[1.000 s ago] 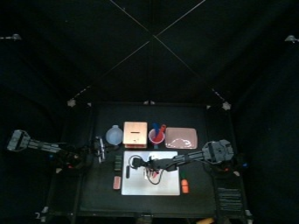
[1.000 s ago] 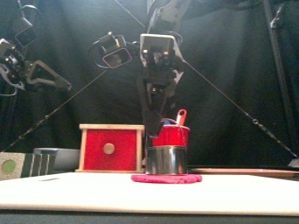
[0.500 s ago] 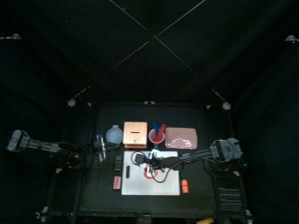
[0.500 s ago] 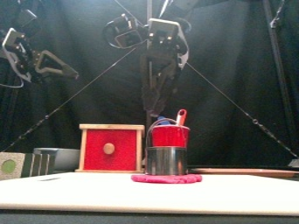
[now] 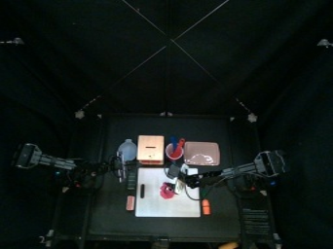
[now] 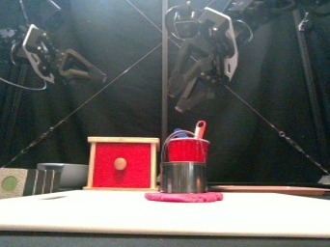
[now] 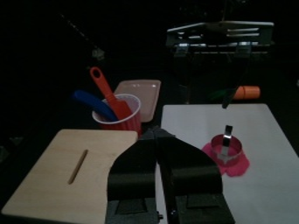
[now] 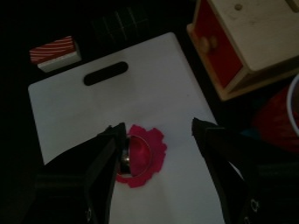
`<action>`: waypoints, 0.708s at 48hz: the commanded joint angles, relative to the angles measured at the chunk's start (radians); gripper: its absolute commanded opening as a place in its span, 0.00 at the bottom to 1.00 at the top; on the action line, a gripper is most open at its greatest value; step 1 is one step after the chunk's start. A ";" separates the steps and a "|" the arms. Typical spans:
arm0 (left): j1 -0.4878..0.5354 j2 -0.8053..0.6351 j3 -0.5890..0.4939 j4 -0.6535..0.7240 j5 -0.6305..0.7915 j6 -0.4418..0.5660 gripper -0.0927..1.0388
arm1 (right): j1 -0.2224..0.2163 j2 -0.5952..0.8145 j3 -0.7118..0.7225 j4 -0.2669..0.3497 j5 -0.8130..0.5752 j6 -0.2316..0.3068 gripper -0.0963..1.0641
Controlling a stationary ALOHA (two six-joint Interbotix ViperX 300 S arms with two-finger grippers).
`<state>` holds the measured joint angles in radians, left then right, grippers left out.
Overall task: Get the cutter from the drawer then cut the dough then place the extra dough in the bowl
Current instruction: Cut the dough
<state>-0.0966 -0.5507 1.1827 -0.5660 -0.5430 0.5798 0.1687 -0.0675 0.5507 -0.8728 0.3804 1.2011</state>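
Work area: the white cutting board lies at the front centre of the bench.

1. Dough: a flat pink-red disc on the board, towards the board's back half.
2. Cutter: a round metal cutter standing upright on the dough, with its wire handle on top. No gripper touches it.
3. Wooden box: behind the board. In the front view its red drawer front sits flush with the box, so the drawer is closed.
4. Bowl: blue-grey, just to the left of the box. What is inside it cannot be made out.
5. Red cup: behind the cutter and right of the box. It holds a blue knife and a red knife.
6. Pink tray: right of the cup.
7. Orange toy: just beside the board's right edge.
8. Red and white toy: just beside the board's left edge.

Right gripper: it hangs above the board, well clear of the cutter in the front view. Its jaws are spread apart and hold nothing. In the right wrist view the dough lies between them, far below.

Left gripper: it is raised over the left side of the bench, near the bowl. Its jaws are pressed together and are empty.
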 commanded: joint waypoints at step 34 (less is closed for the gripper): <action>0.000 0.206 -0.190 0.190 -0.026 -0.067 0.34 | -0.058 -0.091 0.149 -0.241 -0.466 0.170 0.89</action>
<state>-0.0966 -0.3436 1.0201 -0.3743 -0.5599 0.5154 0.1519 -0.1289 0.6719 -1.2103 0.0353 1.3729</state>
